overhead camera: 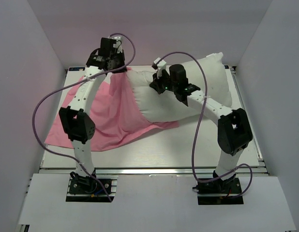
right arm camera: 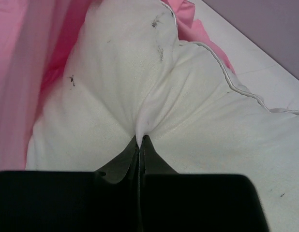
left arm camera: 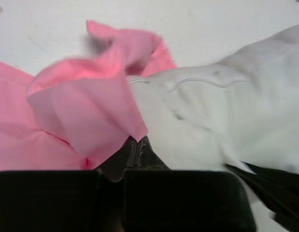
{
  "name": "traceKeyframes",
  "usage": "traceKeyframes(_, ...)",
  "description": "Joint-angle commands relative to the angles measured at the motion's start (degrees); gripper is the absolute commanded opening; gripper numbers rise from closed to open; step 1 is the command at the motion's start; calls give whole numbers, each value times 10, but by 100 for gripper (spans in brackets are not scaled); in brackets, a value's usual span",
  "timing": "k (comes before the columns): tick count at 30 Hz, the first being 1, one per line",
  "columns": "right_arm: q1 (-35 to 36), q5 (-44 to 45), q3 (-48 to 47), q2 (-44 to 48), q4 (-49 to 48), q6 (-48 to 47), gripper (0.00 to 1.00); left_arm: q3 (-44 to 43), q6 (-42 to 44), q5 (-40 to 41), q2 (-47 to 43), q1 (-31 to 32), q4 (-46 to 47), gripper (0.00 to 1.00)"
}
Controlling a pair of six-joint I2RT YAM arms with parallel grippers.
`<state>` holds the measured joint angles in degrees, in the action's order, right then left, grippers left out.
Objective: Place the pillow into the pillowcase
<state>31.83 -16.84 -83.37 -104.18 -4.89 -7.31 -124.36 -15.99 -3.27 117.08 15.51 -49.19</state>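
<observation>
Left gripper (left arm camera: pixel 135 149) pinching pillowcase (left arm camera: pixel 84 113) edge, right gripper (right arm camera: pixel 140 141) pinching pillow (right arm camera: pixel 135 82) (a bunched fold): it should push leftward, mouth lifted.

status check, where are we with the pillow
left claw shut on pillowcase. right claw shut on pillow. pillow mostly uncovered. purple cable loops over it.

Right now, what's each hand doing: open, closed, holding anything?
Left hand: closed, pinching the pillowcase.
Right hand: closed, pinching a fold of the pillow.
</observation>
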Motion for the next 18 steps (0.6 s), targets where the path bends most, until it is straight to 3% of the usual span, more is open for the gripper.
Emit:
traceKeyframes(1,44,10,19,5,16,3,0,-23,14,-45,-91,-1,23,0)
traceKeyframes(5,86,49,-1,-15,21,24,0,2,8,-92,-125,0,32,0)
traceKeyframes(10,116,74,19,13,-80,97,0,16,5,-113,-121,19,35,0)
traceKeyframes(14,120,125,62,81,-158,143,0,17,12,-98,-101,53,13,0)
traceKeyframes(18,121,99,146,155,-227,168,0,14,11,-85,-89,63,4,0)
